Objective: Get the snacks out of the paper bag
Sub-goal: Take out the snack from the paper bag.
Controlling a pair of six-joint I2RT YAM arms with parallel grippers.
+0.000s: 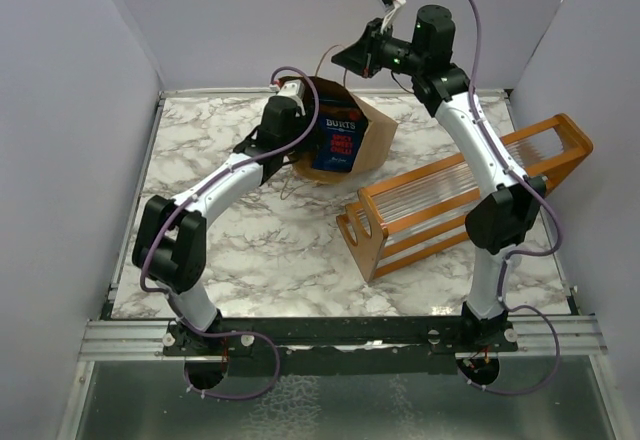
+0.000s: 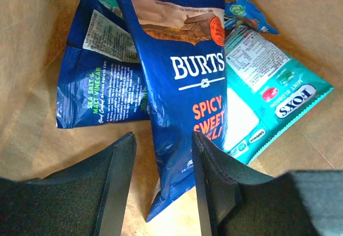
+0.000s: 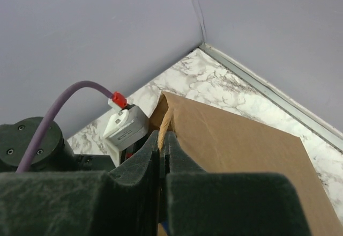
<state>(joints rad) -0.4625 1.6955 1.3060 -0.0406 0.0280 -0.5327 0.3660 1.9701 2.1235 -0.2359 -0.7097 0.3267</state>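
Observation:
The brown paper bag lies on its side at the back of the table, its mouth towards my left arm. My left gripper is at the mouth, open. In the left wrist view the lower corner of a blue Burts snack packet lies between its fingers, with a gap on the left side. A dark blue salt-and-vinegar packet and a teal Fox's packet lie behind it in the bag. My right gripper is above the bag, shut on the twisted paper handle.
An orange wooden rack with clear slats stands to the right of the bag, by my right arm. Grey walls close in the table at the back and both sides. The left wrist's camera housing sits close to my right fingers.

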